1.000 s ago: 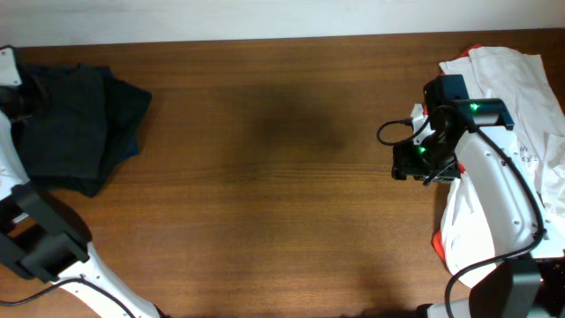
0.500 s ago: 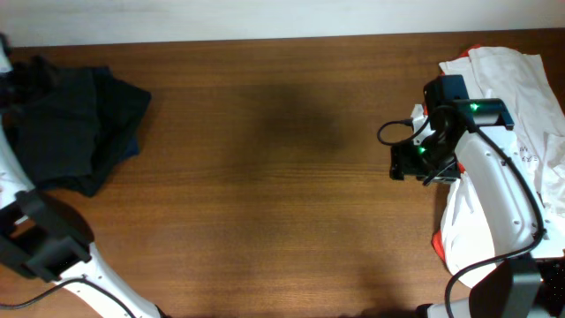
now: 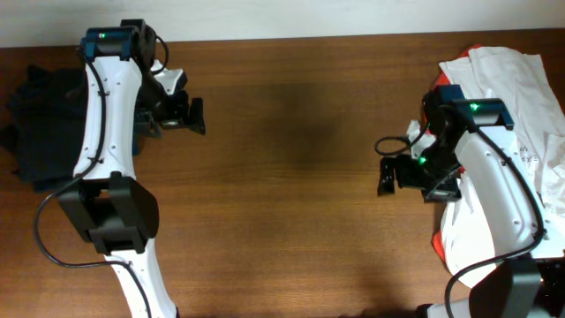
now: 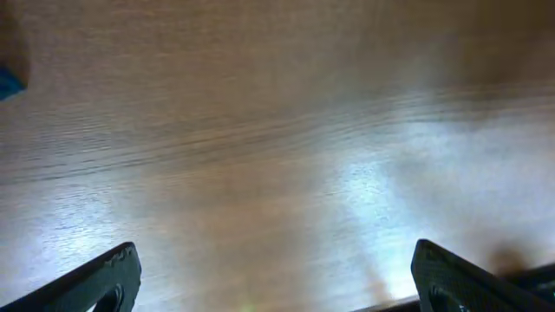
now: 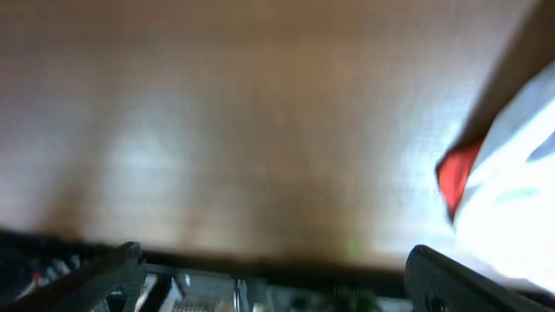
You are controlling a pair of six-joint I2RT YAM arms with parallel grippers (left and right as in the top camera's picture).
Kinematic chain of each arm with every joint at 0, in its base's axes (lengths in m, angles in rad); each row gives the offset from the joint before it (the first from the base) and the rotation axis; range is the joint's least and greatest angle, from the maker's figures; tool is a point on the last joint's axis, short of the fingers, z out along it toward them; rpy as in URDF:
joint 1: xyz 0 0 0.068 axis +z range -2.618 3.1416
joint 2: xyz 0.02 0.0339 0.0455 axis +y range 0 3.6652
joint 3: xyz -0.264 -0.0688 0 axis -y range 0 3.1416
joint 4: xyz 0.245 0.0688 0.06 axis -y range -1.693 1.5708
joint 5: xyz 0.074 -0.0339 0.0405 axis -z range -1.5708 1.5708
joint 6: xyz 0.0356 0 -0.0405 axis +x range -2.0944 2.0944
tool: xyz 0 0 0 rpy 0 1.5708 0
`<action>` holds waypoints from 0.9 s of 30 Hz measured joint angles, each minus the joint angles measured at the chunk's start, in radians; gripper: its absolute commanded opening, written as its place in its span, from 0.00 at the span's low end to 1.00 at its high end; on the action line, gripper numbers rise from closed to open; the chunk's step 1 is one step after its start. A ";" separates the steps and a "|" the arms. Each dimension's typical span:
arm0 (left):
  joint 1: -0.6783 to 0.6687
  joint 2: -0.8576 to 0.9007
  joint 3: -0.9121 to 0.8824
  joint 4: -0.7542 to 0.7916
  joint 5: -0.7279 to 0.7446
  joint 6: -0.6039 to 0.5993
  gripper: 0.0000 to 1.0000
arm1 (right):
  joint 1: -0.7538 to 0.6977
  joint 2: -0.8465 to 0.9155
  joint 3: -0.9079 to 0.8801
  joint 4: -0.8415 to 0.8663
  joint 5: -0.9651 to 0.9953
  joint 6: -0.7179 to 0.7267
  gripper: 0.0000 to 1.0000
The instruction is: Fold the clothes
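Observation:
The clothes lie in two heaps. A dark pile of clothes point(image 3: 44, 124) sits at the table's far left. A white heap of clothes point(image 3: 521, 106) with red-orange cloth point(image 3: 439, 243) under it fills the right edge. My left gripper point(image 3: 187, 102) hangs over bare wood just right of the dark pile, open and empty; in the left wrist view its jaws point(image 4: 277, 277) stand far apart over the tabletop. My right gripper point(image 3: 388, 170) is just left of the white heap, open and empty point(image 5: 282, 277). White cloth point(image 5: 512, 165) and a red edge point(image 5: 455, 178) show to its right.
The brown wooden table point(image 3: 291, 177) stretches between the two heaps. My left arm point(image 3: 106, 132) runs from the near edge up past the dark pile. A black cable point(image 3: 393, 140) loops off the right wrist. The pale wall lines the far edge.
My left arm has swung from the left edge to the right of the dark pile, jaws opening wide. My right gripper has opened further and shifted slightly left and nearer.

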 measured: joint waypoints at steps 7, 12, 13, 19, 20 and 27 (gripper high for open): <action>0.001 -0.249 -0.459 0.097 -0.051 -0.037 0.99 | 0.000 -0.246 -0.099 0.175 0.016 0.005 0.99; 0.001 -0.725 -0.927 0.431 -0.156 -0.127 0.99 | 0.000 -0.635 -0.253 0.335 0.097 0.060 0.99; 0.002 -0.911 -1.052 0.491 -0.192 -0.153 0.99 | 0.000 -0.742 -0.312 0.365 0.122 0.067 0.99; 0.002 -1.474 -1.276 0.659 -0.227 -0.177 0.99 | 0.000 -0.977 -0.409 0.390 0.171 0.069 0.99; 0.002 -1.522 -1.277 0.660 -0.227 -0.179 0.99 | 0.000 -0.975 -0.412 0.389 0.172 0.069 0.99; 0.002 -1.683 -1.282 0.650 -0.228 -0.180 0.99 | 0.000 -0.974 -0.414 0.387 0.175 0.069 0.99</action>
